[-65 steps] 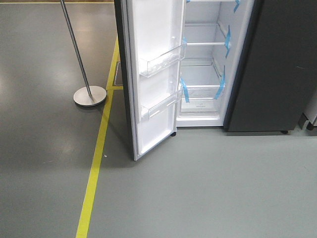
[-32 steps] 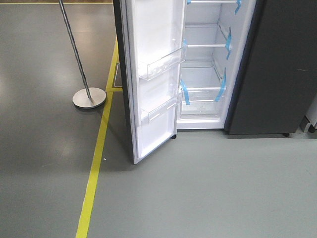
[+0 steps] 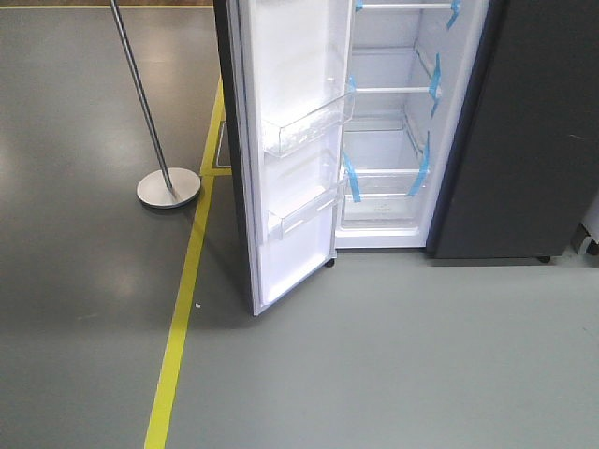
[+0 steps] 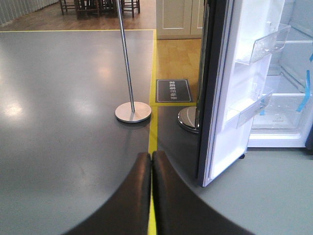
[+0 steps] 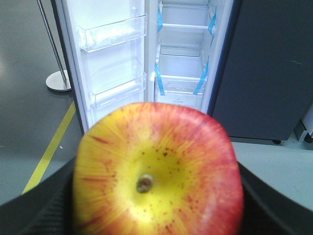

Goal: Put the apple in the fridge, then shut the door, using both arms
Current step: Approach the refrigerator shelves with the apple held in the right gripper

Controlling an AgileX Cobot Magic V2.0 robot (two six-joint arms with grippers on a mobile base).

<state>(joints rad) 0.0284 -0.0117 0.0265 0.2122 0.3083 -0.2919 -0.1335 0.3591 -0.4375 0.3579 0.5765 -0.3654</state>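
The apple [image 5: 157, 171], red and yellow with its stem dimple facing the camera, fills the lower right wrist view, and my right gripper [image 5: 156, 205] is shut on it, one dark finger on each side. Ahead stands the fridge [image 3: 388, 131], white inside with glass shelves and blue tape strips. Its door [image 3: 290, 150] is swung wide open to the left, showing clear plastic bins. My left gripper [image 4: 151, 161] is shut with nothing in it, well above the floor and left of the door [image 4: 230, 83]. Neither gripper shows in the front view.
A metal pole on a round base [image 3: 168, 185] stands left of the door. A yellow floor line [image 3: 182, 309] runs along the floor beside it. A dark grey cabinet [image 3: 533, 131] adjoins the fridge on the right. A second round base [image 4: 188, 119] sits behind the door.
The front view has shifted slightly: fridge and door now sit a little lower and further right in the frame. The door's angle looks unchanged.
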